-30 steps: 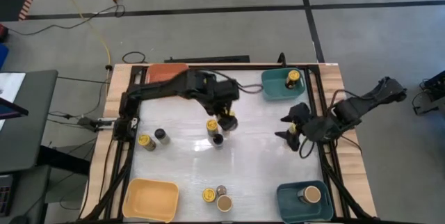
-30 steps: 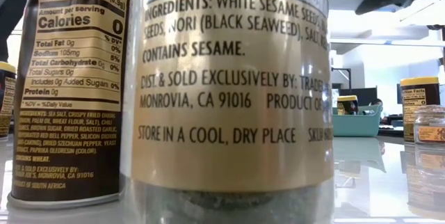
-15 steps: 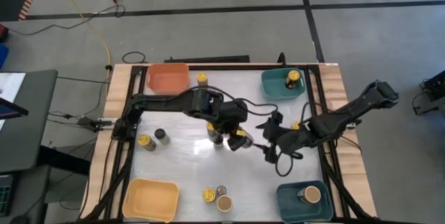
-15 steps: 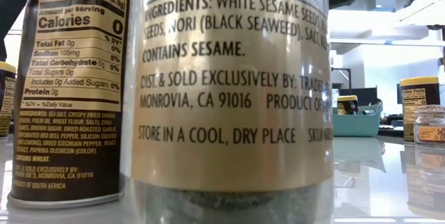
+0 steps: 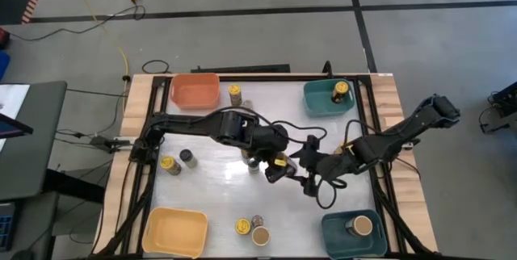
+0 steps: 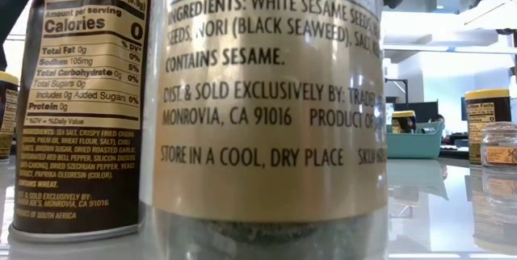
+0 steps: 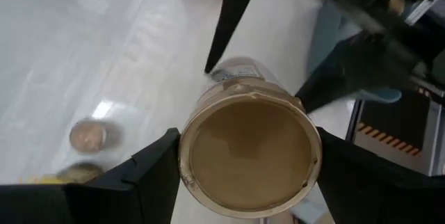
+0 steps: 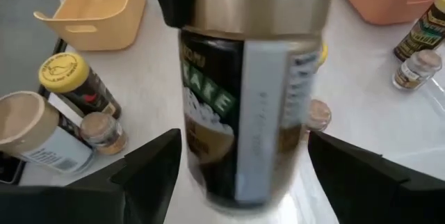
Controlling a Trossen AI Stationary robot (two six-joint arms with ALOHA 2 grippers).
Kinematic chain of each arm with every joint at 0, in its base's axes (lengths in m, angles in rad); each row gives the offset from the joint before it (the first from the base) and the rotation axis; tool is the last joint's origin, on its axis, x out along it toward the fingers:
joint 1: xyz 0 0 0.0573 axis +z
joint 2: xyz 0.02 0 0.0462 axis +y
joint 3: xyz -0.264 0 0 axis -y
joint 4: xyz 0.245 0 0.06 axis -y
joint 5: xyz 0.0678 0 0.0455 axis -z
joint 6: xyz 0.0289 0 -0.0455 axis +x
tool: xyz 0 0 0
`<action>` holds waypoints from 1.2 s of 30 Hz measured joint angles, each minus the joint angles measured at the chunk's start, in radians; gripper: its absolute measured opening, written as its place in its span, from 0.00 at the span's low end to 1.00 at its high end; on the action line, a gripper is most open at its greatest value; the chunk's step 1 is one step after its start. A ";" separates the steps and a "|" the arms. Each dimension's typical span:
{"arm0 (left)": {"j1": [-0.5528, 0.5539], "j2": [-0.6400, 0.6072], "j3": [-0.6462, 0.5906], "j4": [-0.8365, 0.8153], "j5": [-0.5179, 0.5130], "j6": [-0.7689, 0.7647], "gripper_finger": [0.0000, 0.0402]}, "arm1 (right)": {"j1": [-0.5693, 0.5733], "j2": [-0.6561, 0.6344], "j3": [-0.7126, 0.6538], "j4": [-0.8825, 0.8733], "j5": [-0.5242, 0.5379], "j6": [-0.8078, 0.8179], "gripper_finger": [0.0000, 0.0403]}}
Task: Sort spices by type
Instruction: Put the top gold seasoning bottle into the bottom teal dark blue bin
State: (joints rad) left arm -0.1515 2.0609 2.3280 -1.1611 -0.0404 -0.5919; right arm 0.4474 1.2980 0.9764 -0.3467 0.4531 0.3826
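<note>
Jar (image 7: pixel 249 151) with tan lid is sitting between the left gripper's (image 5: pixel 275 165) fingers (image 7: pixel 149 172) — clamped at the lid end, at table centre, right of two standing jars (image 5: pixel 251 158). Right gripper (image 5: pixel 308 173) is facing the jar body, its fingers (image 8: pixel 149 165) standing apart on either side — not visibly closed on it. Other spices are standing nearer the yellow bin (image 5: pixel 174 232) and inside both teal bins (image 5: pixel 317 99).

Lab, taped concrete floor (image 5: pixel 242 2), cables (image 5: pixel 113 30)
</note>
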 joint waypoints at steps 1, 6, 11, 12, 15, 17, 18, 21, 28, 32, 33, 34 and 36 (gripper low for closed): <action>-0.002 0.000 0.000 0.019 -0.002 0.008 0.68 | -0.003 0.000 0.000 0.002 -0.002 0.006 0.85; -0.012 0.000 0.000 0.092 -0.006 0.047 0.68 | -0.005 0.000 0.000 0.024 -0.014 0.017 0.85; -0.012 0.000 0.000 0.098 -0.001 0.053 0.68 | -0.005 0.000 0.000 0.009 -0.036 0.058 0.74; -0.011 0.000 0.000 0.098 0.000 0.053 0.68 | -0.005 0.000 0.000 0.008 -0.038 0.058 0.73; -0.011 0.000 0.000 0.100 0.000 0.049 0.68 | -0.005 -0.002 0.000 0.007 -0.048 0.059 0.73; -0.010 0.000 0.000 0.100 0.001 0.049 0.68 | -0.005 -0.003 0.000 0.001 -0.051 0.060 0.73; -0.008 0.000 0.000 0.100 0.001 0.049 0.68 | -0.005 -0.003 0.000 -0.003 -0.052 0.060 0.73; -0.004 0.000 -0.001 0.100 0.004 0.038 0.68 | -0.005 -0.003 0.001 -0.008 -0.059 0.060 0.73; -0.002 0.000 -0.001 0.118 0.001 0.027 0.69 | -0.005 -0.005 0.001 -0.014 -0.061 0.062 0.73; -0.002 0.000 -0.001 0.111 -0.012 0.013 0.77 | -0.005 -0.004 0.001 -0.034 -0.062 0.062 0.73; -0.001 -0.002 -0.001 0.110 -0.014 0.023 0.80 | -0.005 -0.003 -0.002 -0.054 -0.063 0.062 0.73; -0.001 -0.003 0.000 0.111 -0.013 0.041 0.82 | -0.005 -0.001 -0.003 -0.065 -0.063 0.062 0.73; 0.000 -0.003 0.001 0.112 -0.013 0.071 0.86 | -0.005 -0.013 -0.003 -0.093 -0.065 0.074 0.73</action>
State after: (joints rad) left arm -0.1520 2.0579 2.3287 -1.0491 -0.0534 -0.5204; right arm 0.4423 1.2849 0.9730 -0.4398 0.3882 0.4562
